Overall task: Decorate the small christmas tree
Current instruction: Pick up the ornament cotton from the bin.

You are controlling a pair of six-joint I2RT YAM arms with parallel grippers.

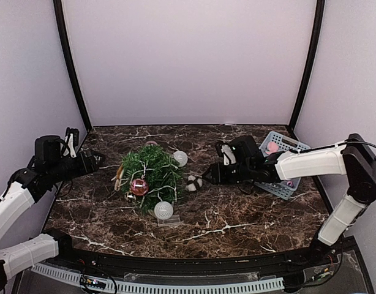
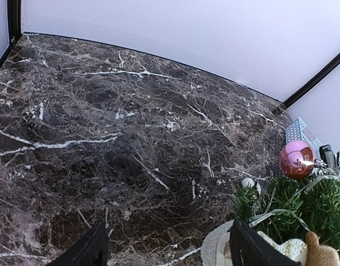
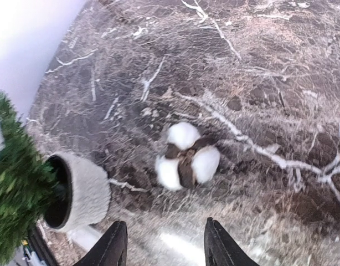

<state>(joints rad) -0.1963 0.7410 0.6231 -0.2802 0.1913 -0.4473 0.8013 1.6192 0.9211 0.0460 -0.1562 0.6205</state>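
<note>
The small christmas tree [image 1: 152, 171] stands left of the table's middle, bushy and dark green, with a pink bauble [image 1: 139, 186] and white balls [image 1: 163, 210] on it. Its pale pot [image 3: 84, 191] and some green branches [image 3: 12, 188] show at the left of the right wrist view. A cotton-boll ornament [image 1: 193, 182] lies on the marble just right of the tree. My right gripper [image 1: 207, 177] is beside that ornament [image 3: 186, 158], open and empty [image 3: 165, 246]. My left gripper [image 1: 97, 160] hovers left of the tree, open with nothing in it [image 2: 167, 252]. The pink bauble [image 2: 296, 159] and the tree [image 2: 314, 205] appear at its right.
A blue basket [image 1: 296, 147] holding pink ornaments sits at the back right, under my right arm. A pale round disc [image 2: 217, 249] and a small brown figure [image 2: 319, 256] lie by the tree's left side. Dark marble tabletop [image 1: 237, 220]; white walls enclose three sides.
</note>
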